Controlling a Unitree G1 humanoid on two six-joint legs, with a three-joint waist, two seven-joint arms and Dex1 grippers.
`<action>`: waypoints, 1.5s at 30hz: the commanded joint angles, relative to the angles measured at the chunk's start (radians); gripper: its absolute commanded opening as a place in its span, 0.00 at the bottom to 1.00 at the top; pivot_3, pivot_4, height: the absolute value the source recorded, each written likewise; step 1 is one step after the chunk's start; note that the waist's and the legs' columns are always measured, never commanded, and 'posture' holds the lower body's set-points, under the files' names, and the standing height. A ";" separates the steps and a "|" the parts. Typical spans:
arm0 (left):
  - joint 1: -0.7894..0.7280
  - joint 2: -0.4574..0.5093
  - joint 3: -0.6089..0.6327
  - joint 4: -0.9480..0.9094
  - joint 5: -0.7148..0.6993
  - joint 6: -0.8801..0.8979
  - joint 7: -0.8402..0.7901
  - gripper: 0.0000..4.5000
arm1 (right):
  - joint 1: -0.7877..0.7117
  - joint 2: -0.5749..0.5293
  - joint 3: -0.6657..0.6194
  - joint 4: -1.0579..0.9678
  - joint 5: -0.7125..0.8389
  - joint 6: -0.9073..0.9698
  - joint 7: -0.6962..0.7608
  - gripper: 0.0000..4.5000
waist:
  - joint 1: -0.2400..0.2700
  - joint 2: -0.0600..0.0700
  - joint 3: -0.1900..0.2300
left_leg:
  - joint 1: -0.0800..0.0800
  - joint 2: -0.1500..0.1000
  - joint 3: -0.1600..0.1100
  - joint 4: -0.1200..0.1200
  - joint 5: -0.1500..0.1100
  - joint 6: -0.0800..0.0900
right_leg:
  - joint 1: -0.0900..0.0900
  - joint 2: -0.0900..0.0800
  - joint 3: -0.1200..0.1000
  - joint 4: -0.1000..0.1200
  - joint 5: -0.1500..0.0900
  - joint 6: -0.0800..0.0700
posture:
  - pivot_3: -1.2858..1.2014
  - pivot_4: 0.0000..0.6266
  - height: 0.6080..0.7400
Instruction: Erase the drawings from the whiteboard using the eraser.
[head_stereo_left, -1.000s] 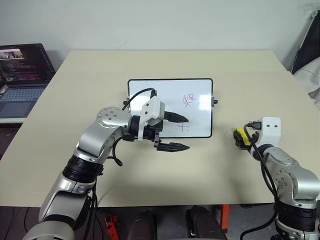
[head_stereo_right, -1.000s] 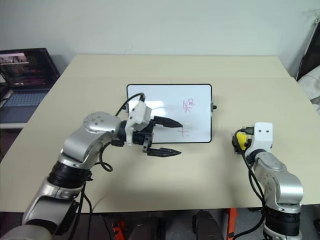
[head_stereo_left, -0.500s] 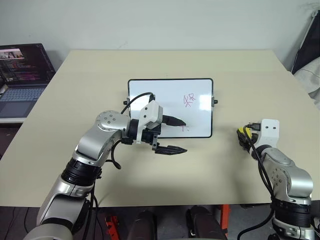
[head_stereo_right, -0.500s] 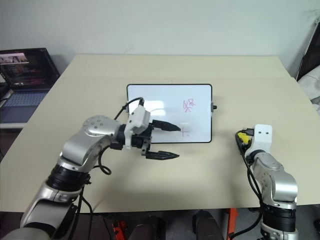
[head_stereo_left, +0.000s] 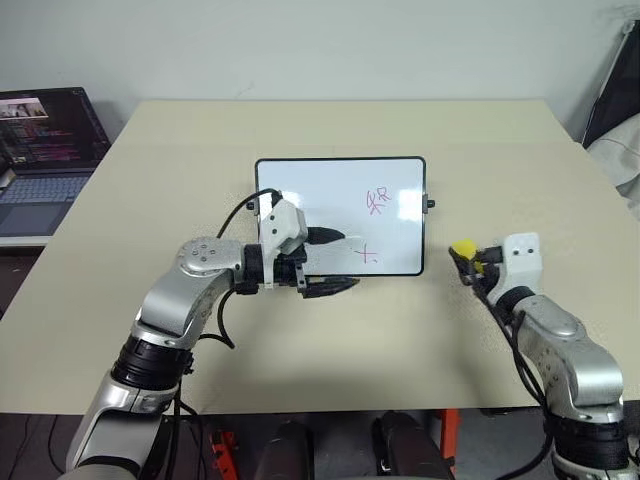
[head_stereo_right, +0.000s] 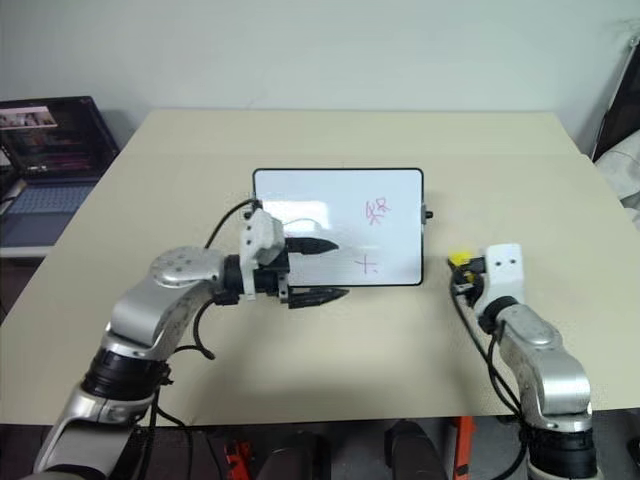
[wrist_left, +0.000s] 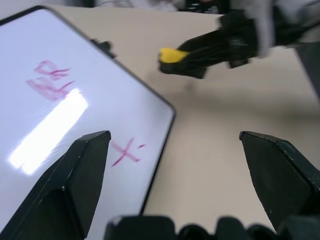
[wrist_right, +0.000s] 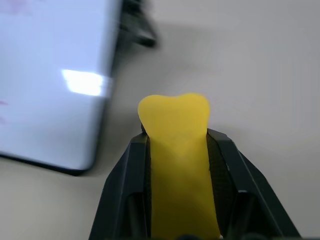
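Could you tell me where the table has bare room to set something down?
The table is bare behind the whiteboard, along its left edge, and in front of both arms. It is crowded at the board's near edge, under the left gripper, and right of it, by the right gripper with the eraser.

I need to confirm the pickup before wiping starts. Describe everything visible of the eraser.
The eraser is a small yellow block, soft-looking, its front end pinched into a slightly notched, rounded shape. It is clamped between the two black fingers of the right gripper, with its yellow tip sticking out past them. It is held above the beige table, just off the right short side of the whiteboard, not touching the board. Its underside cannot be seen.
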 joint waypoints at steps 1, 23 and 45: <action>0.002 -0.002 0.023 -0.052 0.011 -0.007 0.032 1.00 | -0.033 0.001 0.045 -0.066 -0.016 -0.078 0.036 0.26 | 0.000 0.000 0.000 | 0.000 0.000 0.000 0.000 0.000 0.000 | 0.000 0.000 0.000 0.000 0.000 0.000 | 0.52 0.24 1.00; 0.017 0.043 0.014 -0.132 0.040 0.072 0.045 1.00 | -0.581 0.041 0.288 0.589 -0.288 -0.230 0.122 0.25 | 0.000 0.000 0.000 | 0.000 0.000 0.000 0.001 0.000 0.000 | 0.000 -0.001 0.000 0.000 0.001 0.000 | 0.52 0.24 1.00; 0.085 0.051 0.012 -0.136 0.034 0.041 0.038 1.00 | -0.602 0.041 0.421 0.675 -0.476 -0.420 0.232 0.25 | -0.016 0.000 -0.001 | 0.002 0.001 0.000 0.007 0.001 0.001 | 0.002 0.000 0.001 0.003 0.006 0.000 | 0.52 0.24 1.00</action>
